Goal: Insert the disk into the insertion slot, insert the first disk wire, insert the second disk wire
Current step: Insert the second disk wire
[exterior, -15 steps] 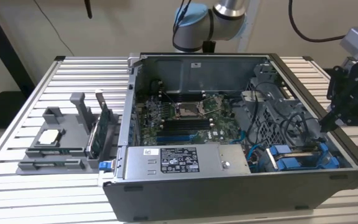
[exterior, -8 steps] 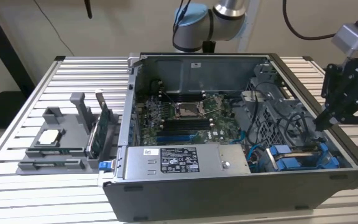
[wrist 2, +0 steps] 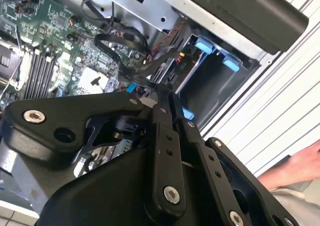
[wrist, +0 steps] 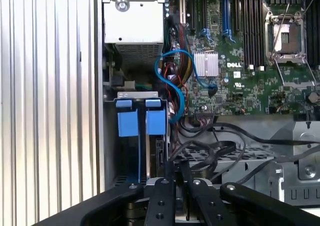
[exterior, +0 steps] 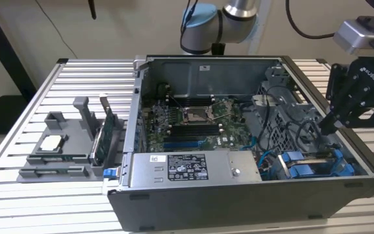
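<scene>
My black gripper (exterior: 328,127) hangs over the exterior view's right side of the open computer case (exterior: 252,209). Its two fingers (wrist 2: 161,117) are pressed together, shut on the end of a looping black disk wire (wrist 2: 116,40). Just beyond the tips lies the insertion slot (wrist 2: 207,88), a dark bay with blue plastic fittings (wrist 2: 205,47). In the first wrist view the fingertips (wrist: 171,172) point at the bay (wrist: 131,158) below two blue tabs (wrist: 127,122). The disk (exterior: 317,163), in its blue carrier, sits in the bay at the case's front right corner.
A grey labelled power-supply box (exterior: 187,168) lies along the case front, left of the bay. The green motherboard (exterior: 194,122) covers the left part of the case floor. Loose black cables (wrist: 220,146) and a blue cable (wrist: 172,86) cross beside the bay. A grey stand (exterior: 64,146) sits outside. A hand (wrist 2: 300,166) rests nearby.
</scene>
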Controlling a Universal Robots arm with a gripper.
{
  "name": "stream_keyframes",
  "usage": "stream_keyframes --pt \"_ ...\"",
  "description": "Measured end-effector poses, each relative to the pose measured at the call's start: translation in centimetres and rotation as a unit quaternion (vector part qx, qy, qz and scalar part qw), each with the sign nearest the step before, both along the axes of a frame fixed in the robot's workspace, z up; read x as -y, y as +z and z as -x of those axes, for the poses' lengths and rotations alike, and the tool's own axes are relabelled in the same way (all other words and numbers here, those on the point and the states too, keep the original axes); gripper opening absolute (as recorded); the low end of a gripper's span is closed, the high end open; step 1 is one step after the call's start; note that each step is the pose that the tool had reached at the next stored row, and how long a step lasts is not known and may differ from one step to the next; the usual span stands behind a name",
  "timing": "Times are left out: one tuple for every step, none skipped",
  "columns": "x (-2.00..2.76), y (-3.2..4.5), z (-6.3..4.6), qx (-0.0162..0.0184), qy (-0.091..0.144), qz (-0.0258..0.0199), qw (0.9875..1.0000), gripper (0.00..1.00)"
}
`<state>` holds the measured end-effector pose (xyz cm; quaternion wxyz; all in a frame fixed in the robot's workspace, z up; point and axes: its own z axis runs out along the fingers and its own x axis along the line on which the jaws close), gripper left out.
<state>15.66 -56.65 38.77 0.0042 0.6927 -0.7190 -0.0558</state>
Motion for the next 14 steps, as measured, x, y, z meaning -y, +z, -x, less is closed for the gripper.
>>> stream_keyframes --pt "0.00 0.08 0.3 0.0004 0.000 0.0000 1.0000 0.16" --pt "0.00 0.15 0.6 0.0007 0.000 0.0000 1.0000 0.16" --pt "0.00 0.20 0.8 0.0011 0.000 0.0001 1.0000 0.16" --pt "0.00 0.21 1.1 0.0017 0.000 0.0000 1.0000 0.16" --pt "0.00 0.21 1.3 0.0021 0.000 0.0000 1.0000 0.16" --pt "0.00 0.21 1.5 0.0023 0.000 -0.0001 1.0000 0.16" --pt "0.00 0.21 1.6 0.0024 0.000 0.0000 1.0000 0.16" --pt "0.00 0.21 1.7 0.0026 0.000 0.0000 1.0000 0.16" --pt "0.00 0.20 1.9 0.0028 0.000 0.0000 1.0000 0.16" --pt "0.00 0.19 2.0 0.0032 0.000 0.0000 1.0000 0.16" --pt "0.00 0.17 2.2 0.0038 0.000 -0.0001 1.0000 0.16" --pt "0.00 0.14 2.3 0.0049 0.000 0.0000 1.0000 0.16" --pt "0.01 0.11 2.4 0.0064 0.000 -0.0001 1.0000 0.16" --pt "0.02 0.05 2.4 0.0082 0.000 -0.0001 1.0000 0.16"
